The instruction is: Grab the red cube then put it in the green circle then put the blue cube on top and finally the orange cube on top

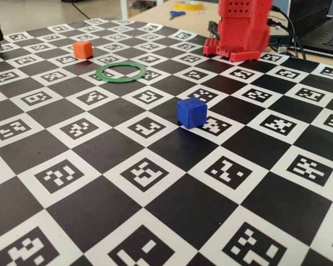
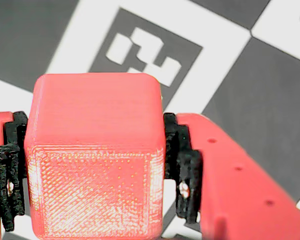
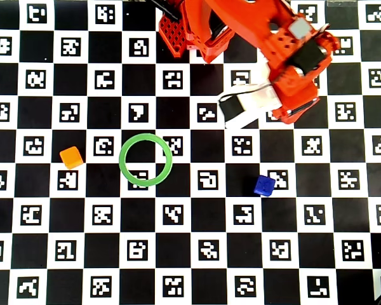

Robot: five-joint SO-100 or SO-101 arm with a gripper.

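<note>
Black-and-white checkerboard matting [image 1: 172, 216] printed with square marker codes covers most of the table, and the red arm [image 3: 267, 38] stands at its far edge in the fixed view. In the wrist view the gripper [image 2: 95, 165] is clamped on the red cube [image 2: 95, 150] — black pads [image 2: 182, 165] press against both of its sides, and the checkerboard lies blurred below it, so the cube looks lifted clear of the mat. The overhead view hides the cube under the arm's upper body.

Across the mat, the green circle [image 3: 145, 159] lies flat with nothing inside it but the board pattern. The orange cube [image 3: 71, 157] sits to its left in the overhead view, near but apart — the blue cube [image 3: 263, 185] sits well off to the ring's right, alone on the edge of a marker square. In the fixed view the blue cube [image 1: 191, 112] is nearest the camera, the ring [image 1: 121, 72] and orange cube [image 1: 82, 49] farther back.
</note>
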